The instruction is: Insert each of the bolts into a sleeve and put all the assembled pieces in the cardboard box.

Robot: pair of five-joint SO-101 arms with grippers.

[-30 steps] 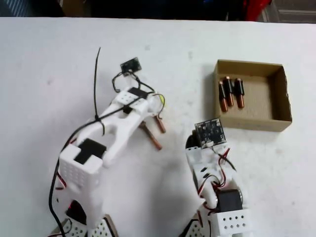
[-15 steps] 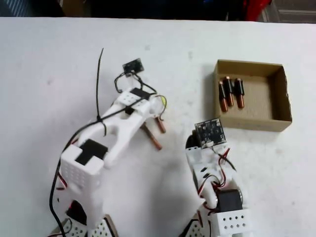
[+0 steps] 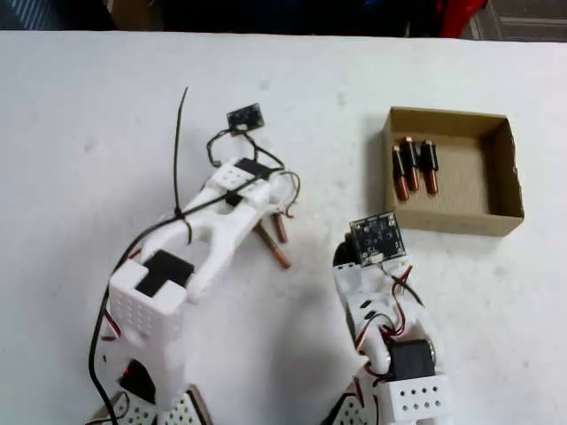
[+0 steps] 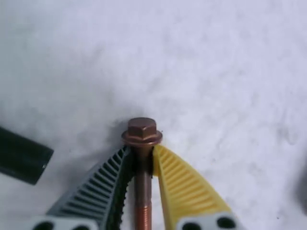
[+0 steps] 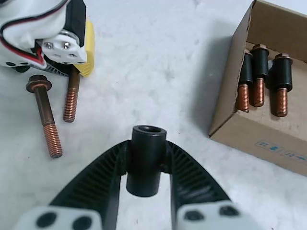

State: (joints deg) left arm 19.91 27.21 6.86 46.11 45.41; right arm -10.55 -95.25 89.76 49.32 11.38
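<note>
My left jaws pinch a bolt [image 4: 141, 177] by its shank, head just beyond the tips. My right jaws grip a black sleeve [image 5: 145, 163]; the cardboard box [image 5: 240, 125] lies ahead.

White printed-plastic arms with black servo blocks [image 3: 159, 270], red and black cables [image 3: 406, 292], and a dark camera board [image 3: 376, 235] each. The left arm [image 3: 213, 232] has ribbed jaws, one grey, one yellow; the right arm [image 3: 376, 305] has two ribbed black ones on white screwed mounts
</note>
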